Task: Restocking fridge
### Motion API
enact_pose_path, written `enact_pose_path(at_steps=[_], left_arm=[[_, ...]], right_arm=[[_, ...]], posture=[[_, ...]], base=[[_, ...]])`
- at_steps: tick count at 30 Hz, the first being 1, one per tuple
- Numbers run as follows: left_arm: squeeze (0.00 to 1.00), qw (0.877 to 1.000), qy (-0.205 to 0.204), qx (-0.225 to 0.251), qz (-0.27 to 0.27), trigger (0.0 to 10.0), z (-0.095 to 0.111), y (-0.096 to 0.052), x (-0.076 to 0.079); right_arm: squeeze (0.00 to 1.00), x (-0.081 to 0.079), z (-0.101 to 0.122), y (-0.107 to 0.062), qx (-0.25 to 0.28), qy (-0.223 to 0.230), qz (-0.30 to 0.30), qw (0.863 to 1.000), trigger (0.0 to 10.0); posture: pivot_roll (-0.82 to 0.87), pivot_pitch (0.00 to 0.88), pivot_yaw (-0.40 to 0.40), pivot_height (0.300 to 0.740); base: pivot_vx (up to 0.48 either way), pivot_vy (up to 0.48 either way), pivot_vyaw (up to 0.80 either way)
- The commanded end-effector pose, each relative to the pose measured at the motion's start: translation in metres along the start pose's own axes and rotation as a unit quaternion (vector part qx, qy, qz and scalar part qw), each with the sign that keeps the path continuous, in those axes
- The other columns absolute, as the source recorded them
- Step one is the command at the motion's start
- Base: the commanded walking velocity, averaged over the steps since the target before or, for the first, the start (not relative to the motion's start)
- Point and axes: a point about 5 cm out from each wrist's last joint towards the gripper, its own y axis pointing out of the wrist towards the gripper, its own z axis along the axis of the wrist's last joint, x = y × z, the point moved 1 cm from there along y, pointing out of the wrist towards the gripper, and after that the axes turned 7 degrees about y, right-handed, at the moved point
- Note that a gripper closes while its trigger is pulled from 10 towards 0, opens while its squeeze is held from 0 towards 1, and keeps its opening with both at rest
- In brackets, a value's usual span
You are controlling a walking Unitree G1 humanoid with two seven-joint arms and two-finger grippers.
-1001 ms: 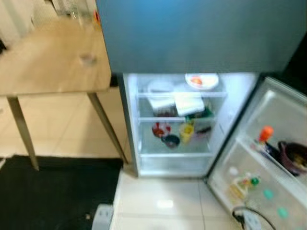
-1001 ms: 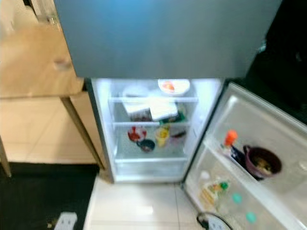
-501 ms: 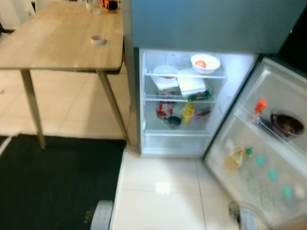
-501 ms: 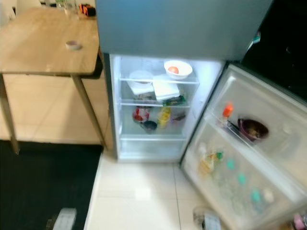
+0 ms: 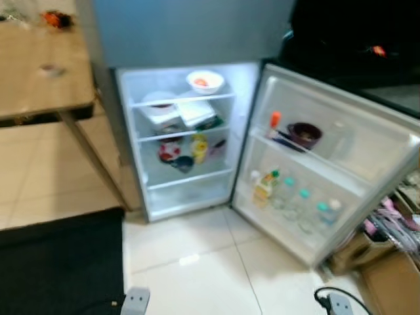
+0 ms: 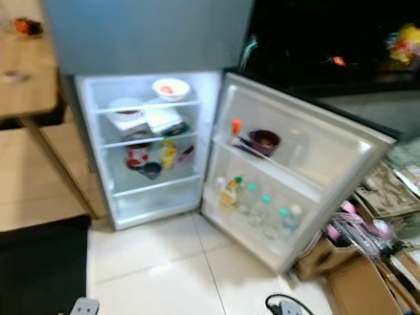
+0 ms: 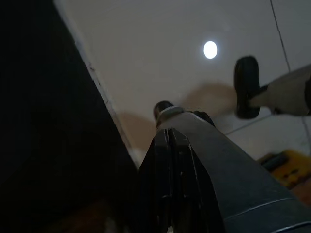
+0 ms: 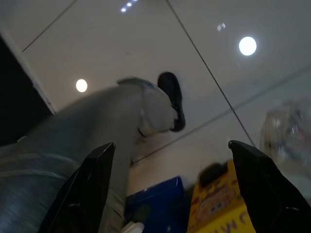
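Note:
The fridge (image 5: pixel 190 39) stands open and lit, its door (image 5: pixel 357 147) swung out to the right. A white bowl (image 5: pixel 205 81) holding something red sits on the top shelf above flat white containers. A red item (image 5: pixel 168 151), a yellow item (image 5: pixel 199 147) and a dark bowl share the shelf below. In the door rack are an orange-capped bottle (image 5: pixel 275 121), a purple bowl (image 5: pixel 304 134) and several teal-capped bottles (image 5: pixel 303 207). My left gripper (image 7: pixel 170 133) hangs shut over the floor. My right gripper (image 8: pixel 170 160) hangs open, its fingers (image 8: pixel 99 167) wide apart and holding nothing.
A wooden table (image 5: pixel 39 79) stands left of the fridge, with a black mat (image 5: pixel 59 262) on the tiles in front of it. Cardboard boxes and clutter (image 5: pixel 387 275) lie right of the door. A power strip with a cable (image 5: pixel 335 302) lies on the floor near me.
The camera has swung to the right: the fridge now sits left of centre and its whole door and the boxes beyond it have come into view. Nothing inside the fridge has moved.

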Motion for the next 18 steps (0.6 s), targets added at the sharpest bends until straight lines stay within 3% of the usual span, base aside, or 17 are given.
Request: enact_pose_path(at_steps=[1,7,11,18], left_arm=[[0.00,1.000,0.005,-0.018,-0.011,10.0,-0.0090,-0.0005,0.0066],[0.00,1.000,0.003,-0.019,-0.012,10.0,-0.0092,-0.0006,0.0067],[0.00,1.000,-0.004,-0.021,-0.021,10.0,-0.0100,-0.0006,0.0083],[0.00,0.999,-0.001,-0.023,-0.023,10.0,-0.0102,-0.0005,0.0087]], right_arm=[[0.00,0.0021,0.0025,-0.0007,0.002,-0.004,-0.003,1.000,10.0],[0.00,0.0022,0.0025,-0.0007,0.006,0.002,-0.005,1.000,10.0],[0.00,0.0016,0.0031,-0.0004,0.012,0.003,-0.007,1.000,10.0],[0.00,0.0017,0.0088,-0.0004,0.021,-0.001,-0.006,1.000,10.0]], posture=[[-0.02,0.000,-0.060,0.740],[-0.01,0.000,-0.061,0.740],[-0.01,0.000,-0.061,0.740],[-0.01,0.000,-0.061,0.740]], base=[[0.000,0.000,-0.73],[0.000,0.000,-0.73],[0.000,0.000,0.00],[0.000,-0.440,0.00]])
